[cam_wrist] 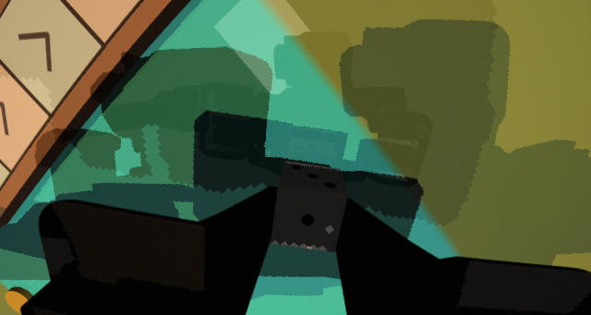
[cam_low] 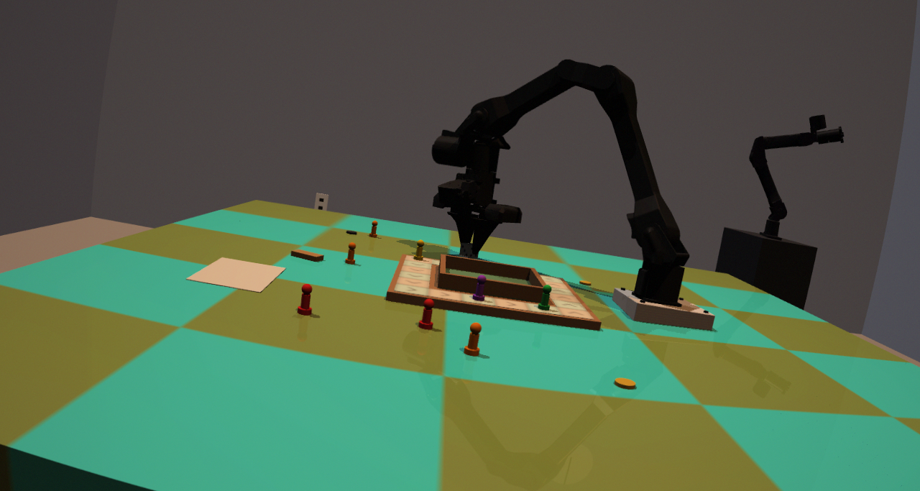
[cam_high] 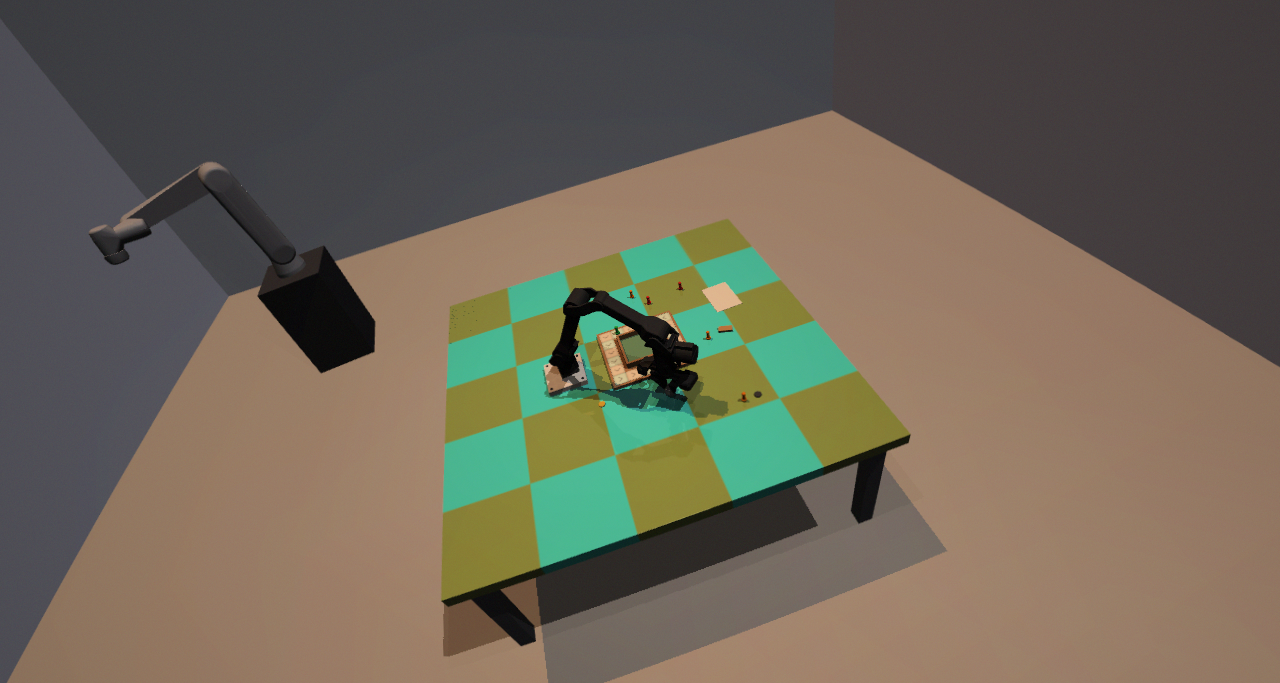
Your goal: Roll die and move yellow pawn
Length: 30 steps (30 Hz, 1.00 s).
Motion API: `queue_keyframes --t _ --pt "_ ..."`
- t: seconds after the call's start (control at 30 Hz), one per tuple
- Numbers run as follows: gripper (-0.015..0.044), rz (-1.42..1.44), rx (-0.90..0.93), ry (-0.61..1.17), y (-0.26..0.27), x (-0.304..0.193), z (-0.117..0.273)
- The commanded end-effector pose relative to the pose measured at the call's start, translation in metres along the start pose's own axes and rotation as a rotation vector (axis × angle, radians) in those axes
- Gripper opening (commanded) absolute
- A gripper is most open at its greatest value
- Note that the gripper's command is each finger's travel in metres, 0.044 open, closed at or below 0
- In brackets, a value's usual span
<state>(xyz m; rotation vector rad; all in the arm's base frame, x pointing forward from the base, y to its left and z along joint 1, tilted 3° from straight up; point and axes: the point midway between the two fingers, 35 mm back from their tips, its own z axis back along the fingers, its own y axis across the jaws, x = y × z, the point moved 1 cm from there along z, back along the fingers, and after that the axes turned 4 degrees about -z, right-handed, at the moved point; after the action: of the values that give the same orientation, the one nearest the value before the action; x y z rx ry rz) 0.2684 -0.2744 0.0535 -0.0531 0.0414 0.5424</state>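
My gripper point(cam_high: 669, 392) point(cam_low: 468, 246) point(cam_wrist: 307, 201) points down beside the board's outer edge and is shut on the die point(cam_low: 466, 252) point(cam_wrist: 308, 209). The die is dark in shadow, with pips on the faces that show. Whether it touches the table is hard to tell. The board point(cam_low: 502, 312) point(cam_wrist: 154, 10) has arrow-marked squares around the brown-walled tray point(cam_low: 511, 291). The yellow pawn point(cam_low: 419, 250) stands upright on a corner square of the board. The purple pawn point(cam_low: 480, 288) and green pawn point(cam_low: 545, 297) point(cam_high: 616, 331) stand on its other squares.
Off the board stand orange pawns point(cam_low: 350, 254) point(cam_low: 474, 340) point(cam_low: 374, 229) and red pawns point(cam_low: 305, 300) point(cam_low: 425, 314). A pale card point(cam_low: 236, 274) point(cam_high: 721, 296), a brown block point(cam_low: 307, 255) point(cam_high: 725, 329), orange discs point(cam_low: 624, 382) point(cam_low: 584, 282) and a dark disc point(cam_high: 757, 394) lie on the table.
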Motion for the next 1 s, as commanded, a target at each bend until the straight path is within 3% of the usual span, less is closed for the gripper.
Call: queue_keyframes --t 0.0,0.5,0.97 --pt "0.0000 0.003 -0.016 -0.008 -0.004 0.000 0.024" --pt "0.0000 0.003 -0.016 -0.008 0.004 -0.010 0.112" --pt "0.0000 -0.164 -0.011 -0.016 0.040 0.039 0.106"
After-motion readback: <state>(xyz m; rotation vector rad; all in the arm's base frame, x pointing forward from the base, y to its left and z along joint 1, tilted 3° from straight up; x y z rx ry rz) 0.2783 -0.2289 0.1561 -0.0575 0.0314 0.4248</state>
